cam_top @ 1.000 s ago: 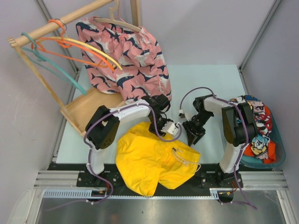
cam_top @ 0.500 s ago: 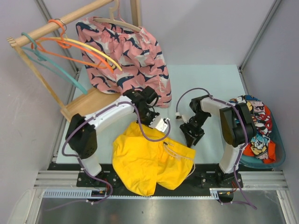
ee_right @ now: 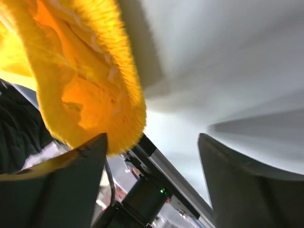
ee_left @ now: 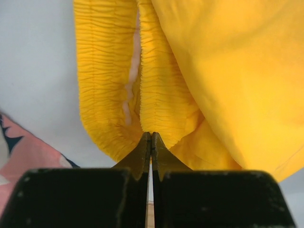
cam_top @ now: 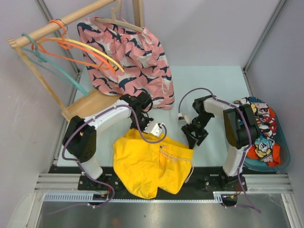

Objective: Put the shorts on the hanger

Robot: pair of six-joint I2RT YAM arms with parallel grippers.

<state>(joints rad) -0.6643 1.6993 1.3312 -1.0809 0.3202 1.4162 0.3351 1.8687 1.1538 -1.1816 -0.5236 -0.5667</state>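
The yellow shorts (cam_top: 149,164) lie crumpled on the table's near edge, their pale drawstring (cam_top: 173,154) on top. My left gripper (cam_top: 155,130) is shut on the ribbed elastic waistband at the garment's far edge; in the left wrist view the closed jaws pinch the yellow shorts (ee_left: 213,71) at the gripper's tips (ee_left: 151,137). My right gripper (cam_top: 194,136) is open and empty, just right of the shorts. In the right wrist view the waistband (ee_right: 95,71) sits beside the left finger (ee_right: 90,156) of that gripper (ee_right: 152,140). The pale-yellow hanger (cam_top: 102,53) hangs on the rack at the back left.
The wooden rack (cam_top: 61,21) also carries orange (cam_top: 90,61) and teal (cam_top: 57,69) hangers and pink whale-print shorts (cam_top: 130,57) on a wooden hanger. Its wooden base (cam_top: 90,107) lies behind my left arm. A teal basket (cam_top: 280,142) with a cartoon-print garment (cam_top: 261,128) stands at the right.
My left gripper has pulled back and to the left with the waistband in it, dragging the shorts left. My right gripper has opened wider.
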